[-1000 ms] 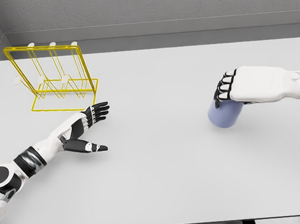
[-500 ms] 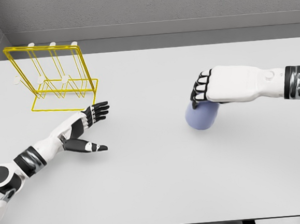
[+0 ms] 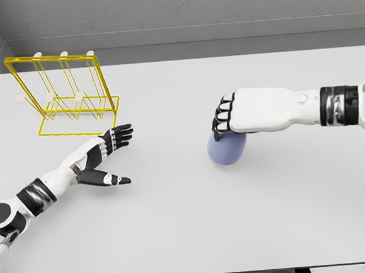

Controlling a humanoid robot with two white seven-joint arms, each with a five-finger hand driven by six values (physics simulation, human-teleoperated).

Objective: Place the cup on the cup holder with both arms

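Your right hand [image 3: 244, 114], fingers clamped over the cup [image 3: 227, 149], is carrying it leftward from its earlier spot toward your waiting open-fingered left hand [image 3: 108, 156], nearing handover.

White table [image 3: 189, 224], yellow wire cup holder [image 3: 62, 95] far-left, lilac cup [image 3: 228, 150] well away from it.

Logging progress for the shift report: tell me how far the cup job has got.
Done: the right hand is shut on the cup from above. In hand: the cup is near the table's middle, between the two hands. Left: the left hand waits open in front of the yellow cup holder, which carries no cup. Handover and placing remain.
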